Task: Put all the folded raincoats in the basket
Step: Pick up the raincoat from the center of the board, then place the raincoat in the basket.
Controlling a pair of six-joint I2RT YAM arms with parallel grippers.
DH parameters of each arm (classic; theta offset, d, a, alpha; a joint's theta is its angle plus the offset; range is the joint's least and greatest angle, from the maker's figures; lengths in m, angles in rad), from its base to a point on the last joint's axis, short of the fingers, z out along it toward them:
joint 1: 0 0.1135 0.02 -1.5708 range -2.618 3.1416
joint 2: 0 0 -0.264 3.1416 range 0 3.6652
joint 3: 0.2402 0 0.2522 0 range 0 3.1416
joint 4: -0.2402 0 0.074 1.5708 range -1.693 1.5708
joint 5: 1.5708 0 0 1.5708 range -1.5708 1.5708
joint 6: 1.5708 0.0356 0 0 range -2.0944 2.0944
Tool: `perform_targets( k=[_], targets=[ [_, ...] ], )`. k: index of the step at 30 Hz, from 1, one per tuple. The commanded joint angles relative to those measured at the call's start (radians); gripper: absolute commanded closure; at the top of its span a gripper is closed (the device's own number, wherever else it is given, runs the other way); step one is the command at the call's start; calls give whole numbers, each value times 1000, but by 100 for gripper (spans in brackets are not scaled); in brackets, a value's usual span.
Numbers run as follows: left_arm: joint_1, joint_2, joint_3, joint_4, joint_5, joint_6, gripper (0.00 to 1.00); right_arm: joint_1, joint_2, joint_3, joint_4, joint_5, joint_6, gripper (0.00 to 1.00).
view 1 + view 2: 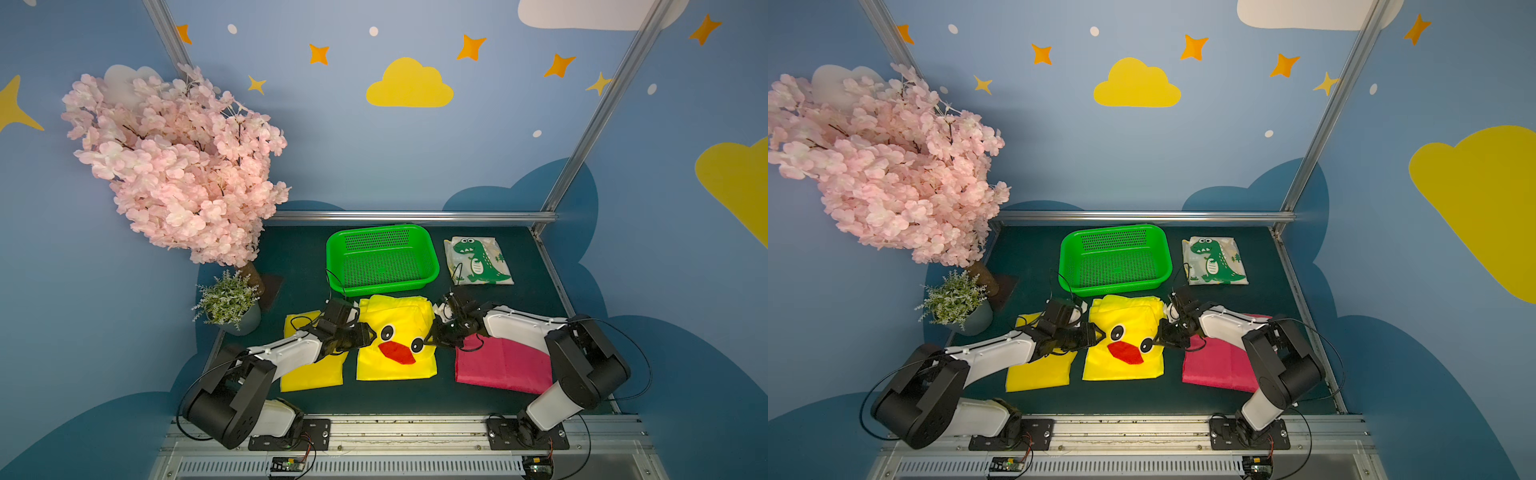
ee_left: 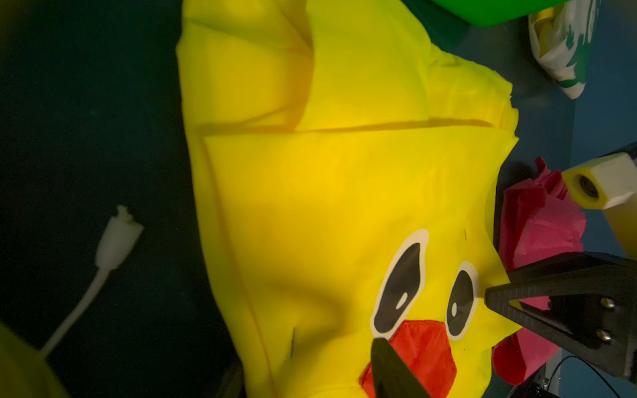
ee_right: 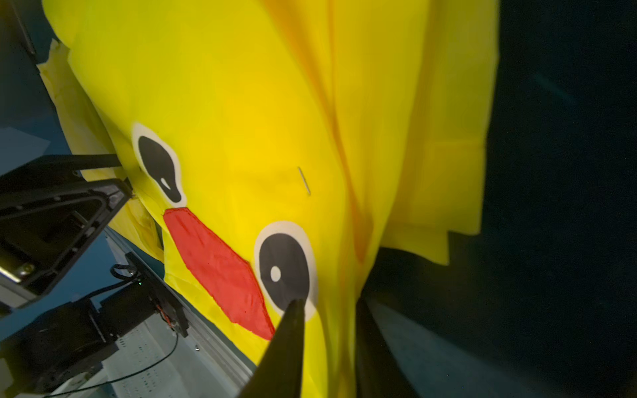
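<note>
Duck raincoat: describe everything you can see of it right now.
The duck raincoat is bright yellow, thin fabric, folded into a rough rectangle with two black-and-white eyes and a red beak facing up. Looser folds bunch at its far end, close to the basket. It lies on the dark table. The right gripper pinches one side edge by an eye; the left gripper meets the opposite edge, grip unclear.

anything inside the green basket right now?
Nothing visible: the green basket shows bare perforated floor and far wall in both top views. Its near wall hides a thin floor strip. The duck raincoat lies outside, nearer the arms.
</note>
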Motion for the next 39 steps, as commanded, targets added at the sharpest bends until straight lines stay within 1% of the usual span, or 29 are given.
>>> perform_targets(
  k=[1, 6, 7, 10, 14, 21, 24, 27, 28, 30, 32, 35, 39],
  targets=[
    [-10, 16, -23, -30, 52, -6, 58, 7, 10, -9, 14, -26, -11, 100],
    [-28, 0, -24, -41, 79, -15, 96, 11, -38, -31, -3, -41, -4, 100],
    [-35, -11, -23, -52, 82, -18, 98, 12, -56, -37, -15, -40, -1, 100],
    [-60, -63, -28, -91, 89, -28, 98, 18, -128, -52, -55, -36, 2, 100],
    [-89, -177, -48, -162, 86, -65, 98, 28, -247, -69, -131, -24, 15, 100],
    [-126, -452, -69, -302, 77, -126, 98, 41, -481, -69, -303, 0, 43, 100],
    [-127, -560, -53, -355, 38, -154, 98, 38, -557, -47, -356, 20, 64, 100],
    [-127, -621, -30, -348, -25, -175, 98, 37, -593, -13, -350, 54, 75, 100],
    [-124, -625, -9, -349, -57, -173, 98, 36, -597, 3, -333, 68, 67, 100],
    [-105, -598, 48, -360, -87, -153, 98, 33, -589, 46, -303, 101, 57, 100],
    [-71, -536, 121, -370, -84, -126, 98, 15, -550, 114, -293, 106, 32, 100],
    [18, -409, 233, -360, -43, -90, 98, -8, -437, 248, -286, 92, -20, 100],
    [158, -224, 385, -322, 52, -46, 98, -40, -259, 430, -261, 67, -72, 100]
  ],
)
